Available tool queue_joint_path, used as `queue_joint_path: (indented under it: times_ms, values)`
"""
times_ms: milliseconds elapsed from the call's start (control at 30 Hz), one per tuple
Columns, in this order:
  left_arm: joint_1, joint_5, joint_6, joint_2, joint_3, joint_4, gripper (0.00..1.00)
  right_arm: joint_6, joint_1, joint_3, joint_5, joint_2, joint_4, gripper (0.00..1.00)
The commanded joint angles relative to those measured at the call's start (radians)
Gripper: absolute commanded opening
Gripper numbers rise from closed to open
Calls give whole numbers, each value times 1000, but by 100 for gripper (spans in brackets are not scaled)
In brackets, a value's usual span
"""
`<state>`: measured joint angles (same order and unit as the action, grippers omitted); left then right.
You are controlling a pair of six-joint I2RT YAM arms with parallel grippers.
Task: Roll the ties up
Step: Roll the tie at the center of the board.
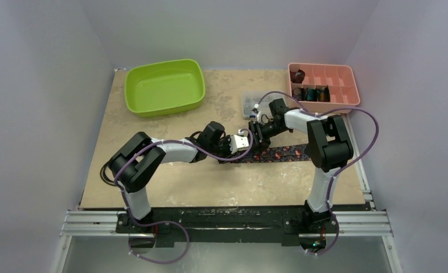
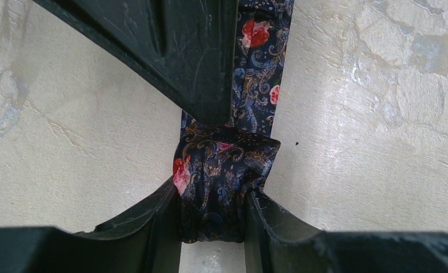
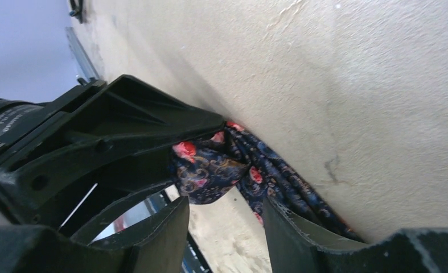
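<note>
A black tie with red-pink flowers (image 1: 287,152) lies flat on the table, running right from where the two grippers meet. Its left end is rolled into a small coil (image 2: 224,170). My left gripper (image 2: 214,194) is shut on that coil, one finger on each side. My right gripper (image 3: 224,205) stands open just beside the coil (image 3: 210,168), with part of the tie between its fingers. From above, the right gripper (image 1: 260,135) (image 1: 254,150) sits just to the right of the left gripper. Several rolled ties (image 1: 311,92) sit in the pink tray's compartments.
A pink divided tray (image 1: 346,103) stands at the back right. A clear plastic box of small parts (image 1: 250,103) lies just behind the grippers. A green tub (image 1: 164,86) sits at the back left. White walls close in both sides.
</note>
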<state>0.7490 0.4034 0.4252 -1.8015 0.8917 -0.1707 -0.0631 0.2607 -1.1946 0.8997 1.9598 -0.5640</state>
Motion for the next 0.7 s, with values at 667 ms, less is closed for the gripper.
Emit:
queue_joint_path:
  times_ms: [667]
  values:
    - [4,-49,35,-26,-15,97,19,-75,18,-41,203,67,3,47]
